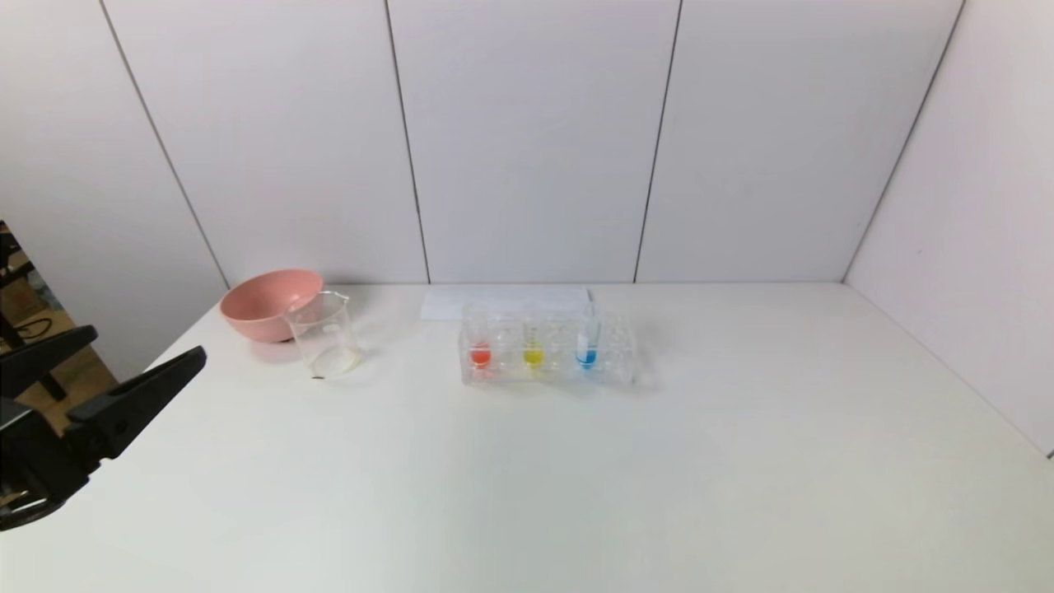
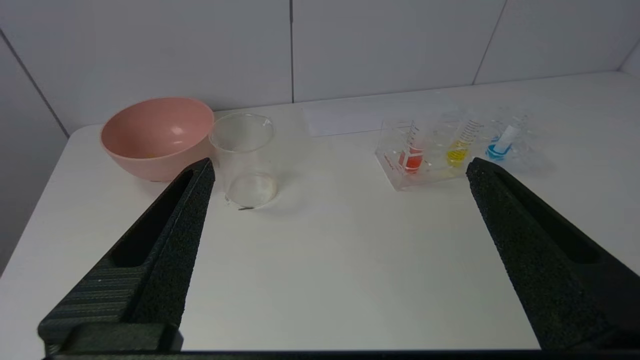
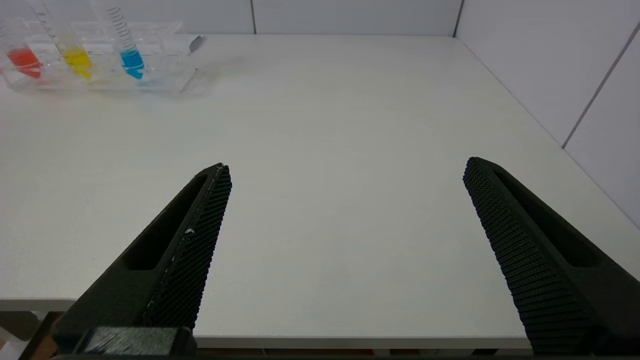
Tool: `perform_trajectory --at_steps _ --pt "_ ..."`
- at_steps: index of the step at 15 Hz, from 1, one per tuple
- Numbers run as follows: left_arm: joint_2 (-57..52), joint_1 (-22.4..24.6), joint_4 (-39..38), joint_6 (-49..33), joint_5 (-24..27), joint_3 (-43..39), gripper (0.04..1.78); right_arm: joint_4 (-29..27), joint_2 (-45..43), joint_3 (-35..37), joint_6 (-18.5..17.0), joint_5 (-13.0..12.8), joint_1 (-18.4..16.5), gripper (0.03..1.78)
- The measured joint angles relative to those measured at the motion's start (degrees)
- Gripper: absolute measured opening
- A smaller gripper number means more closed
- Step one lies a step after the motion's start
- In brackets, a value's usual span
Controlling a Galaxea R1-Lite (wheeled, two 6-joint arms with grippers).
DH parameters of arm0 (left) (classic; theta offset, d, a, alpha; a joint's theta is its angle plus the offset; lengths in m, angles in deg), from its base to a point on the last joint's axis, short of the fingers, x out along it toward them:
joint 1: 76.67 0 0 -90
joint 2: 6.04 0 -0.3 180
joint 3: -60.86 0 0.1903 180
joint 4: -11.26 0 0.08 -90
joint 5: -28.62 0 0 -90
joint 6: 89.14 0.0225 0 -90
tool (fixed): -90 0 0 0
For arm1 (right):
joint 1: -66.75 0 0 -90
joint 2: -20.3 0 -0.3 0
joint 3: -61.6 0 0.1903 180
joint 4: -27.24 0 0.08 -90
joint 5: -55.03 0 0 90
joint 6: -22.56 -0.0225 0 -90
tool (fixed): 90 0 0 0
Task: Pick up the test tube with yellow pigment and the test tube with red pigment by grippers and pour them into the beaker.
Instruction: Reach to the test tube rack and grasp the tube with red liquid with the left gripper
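The test tube with red pigment (image 1: 480, 356) and the test tube with yellow pigment (image 1: 533, 356) stand side by side in a clear rack (image 1: 617, 362) at the table's middle back. Left of the rack, the empty glass beaker (image 1: 324, 335) stands upright. My left gripper (image 1: 144, 346) hovers open at the table's left edge, well short of the beaker (image 2: 245, 157) and the tubes (image 2: 411, 159) (image 2: 457, 155), holding nothing. My right gripper (image 3: 347, 166) is open and empty over the table's near right edge, far from the red tube (image 3: 22, 59) and the yellow tube (image 3: 77, 59); the head view does not show it.
A pink bowl (image 1: 268, 303) sits just behind and left of the beaker, close against it. A tube with blue liquid (image 1: 586, 358) stands in the same rack, right of the yellow one. A white sheet (image 1: 502, 301) lies behind the rack. White walls close off the back and right.
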State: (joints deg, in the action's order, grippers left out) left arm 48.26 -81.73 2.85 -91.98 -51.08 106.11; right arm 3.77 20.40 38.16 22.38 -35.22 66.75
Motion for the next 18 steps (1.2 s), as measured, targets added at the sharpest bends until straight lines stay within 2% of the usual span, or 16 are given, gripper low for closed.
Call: perform_trajectory --at_steps 3,12,15,18 --pt "11.0 -3.3 -9.2 -0.2 -1.5 0.8 1.76 0.0 0.0 0.0 0.0 0.0 0.0 1.7" --pt "43.2 -16.2 -42.6 -1.0 -12.6 4.4 1.76 0.0 0.0 0.0 0.0 0.0 0.0 1.7" --pt "49.2 -19.9 -44.1 -1.5 -15.1 8.2 1.76 0.0 0.0 0.0 0.0 0.0 0.0 1.7" --pt "53.0 -24.2 -44.4 -1.3 -23.5 10.9 1.76 0.0 0.0 0.0 0.0 0.0 0.0 1.7"
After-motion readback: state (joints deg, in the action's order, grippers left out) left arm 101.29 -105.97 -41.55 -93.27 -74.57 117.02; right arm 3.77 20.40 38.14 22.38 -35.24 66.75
